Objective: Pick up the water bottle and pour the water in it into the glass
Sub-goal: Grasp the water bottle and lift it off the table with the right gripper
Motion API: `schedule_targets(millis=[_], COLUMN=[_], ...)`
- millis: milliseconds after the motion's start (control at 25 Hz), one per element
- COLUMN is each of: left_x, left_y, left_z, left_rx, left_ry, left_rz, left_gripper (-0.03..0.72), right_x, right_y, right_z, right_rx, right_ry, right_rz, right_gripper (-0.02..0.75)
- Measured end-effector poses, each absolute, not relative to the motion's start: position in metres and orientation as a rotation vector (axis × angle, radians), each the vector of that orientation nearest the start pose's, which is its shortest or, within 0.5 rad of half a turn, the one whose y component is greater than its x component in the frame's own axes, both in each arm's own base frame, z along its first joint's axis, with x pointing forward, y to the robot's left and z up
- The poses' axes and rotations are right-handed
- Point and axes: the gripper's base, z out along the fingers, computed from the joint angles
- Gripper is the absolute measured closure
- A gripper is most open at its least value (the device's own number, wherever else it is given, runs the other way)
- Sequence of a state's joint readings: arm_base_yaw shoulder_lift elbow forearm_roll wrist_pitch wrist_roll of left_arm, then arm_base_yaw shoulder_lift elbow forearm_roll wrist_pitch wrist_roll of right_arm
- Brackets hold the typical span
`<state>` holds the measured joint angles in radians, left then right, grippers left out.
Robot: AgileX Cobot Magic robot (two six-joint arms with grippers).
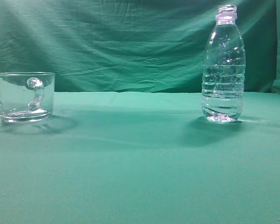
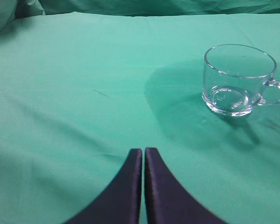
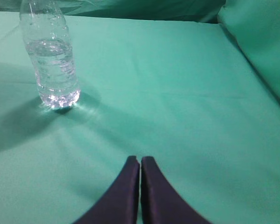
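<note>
Water bottle [image 1: 224,70]: we see it upright on the green cloth [image 1: 130,163], right side, uncapped, well apart from the glass [image 1: 24,96].
Water [image 1: 223,93]: roughly half full, so we judge moderate weight.
Handling: thin ribbed plastic, likely to flex; open neck could spill if squeezed.
Grip: we favour the ribbed waist.
Left gripper [image 2: 143,151]: pressed together, empty.
Right gripper [image 3: 140,161]: pressed together, empty.

Dark, seemingly purple-black curved tapered fingers [image 2: 130,186].
</note>
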<state>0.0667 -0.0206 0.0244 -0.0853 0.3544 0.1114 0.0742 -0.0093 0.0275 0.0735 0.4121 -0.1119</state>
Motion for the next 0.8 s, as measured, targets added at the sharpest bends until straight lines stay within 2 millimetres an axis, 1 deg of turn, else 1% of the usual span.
schedule_targets(millis=[160,320,480,560,640,720,800], left_x=[0.053,0.053,0.053,0.053,0.053,0.053,0.053], left_y=[0.001,0.001,0.001,0.001,0.001,0.001,0.001], left_z=[0.174,0.174,0.174,0.174,0.174,0.174,0.174], left_rx=[-0.012,-0.012,-0.012,-0.012,-0.012,-0.012,-0.012], left_ry=[1.841,1.841,1.841,1.841,1.841,1.841,1.841], left_rz=[0.041,0.041,0.041,0.041,0.041,0.041,0.041], left_gripper=[0.688,0.688,0.688,0.688,0.688,0.688,0.688], right_x=[0.052,0.056,0.056,0.056,0.055,0.053,0.057], right_y=[0.007,0.007,0.003,0.002,0.002,0.003,0.004], right_z=[0.171,0.188,0.207,0.214,0.217,0.231,0.244], right_rx=[-0.124,-0.012,0.058,0.096,0.105,0.102,0.098], right_ry=[1.869,1.674,1.465,1.393,1.391,1.403,1.451], right_rz=[0.053,0.145,0.172,0.201,0.216,0.23,0.233], right_gripper=[0.738,0.738,0.738,0.738,0.738,0.738,0.738])
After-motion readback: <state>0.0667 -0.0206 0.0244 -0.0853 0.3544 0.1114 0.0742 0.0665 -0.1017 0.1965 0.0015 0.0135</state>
